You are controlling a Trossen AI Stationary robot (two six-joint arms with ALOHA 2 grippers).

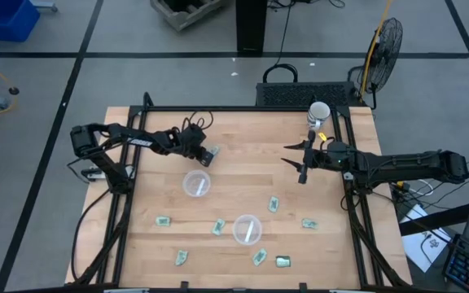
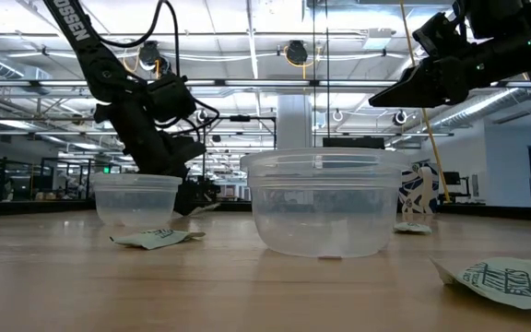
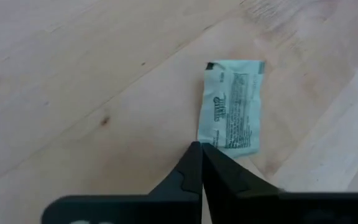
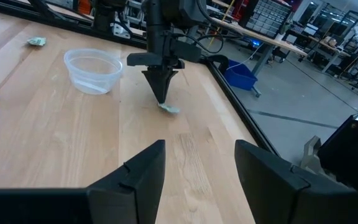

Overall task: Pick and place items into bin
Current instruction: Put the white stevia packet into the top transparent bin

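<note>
two clear cups sit on the wooden table (image 1: 161, 130), one (image 1: 196, 183) near the left arm and one (image 1: 247, 229) closer to the front edge. the left gripper (image 1: 212, 153) is down at the tabletop with its fingers pressed together, tips right at the edge of a light-green packet (image 3: 231, 106) lying flat, nothing held. more packets (image 1: 218, 227) lie scattered around the front cup. the right gripper (image 1: 301, 164) hangs above the table, fingers spread wide, empty.
</note>
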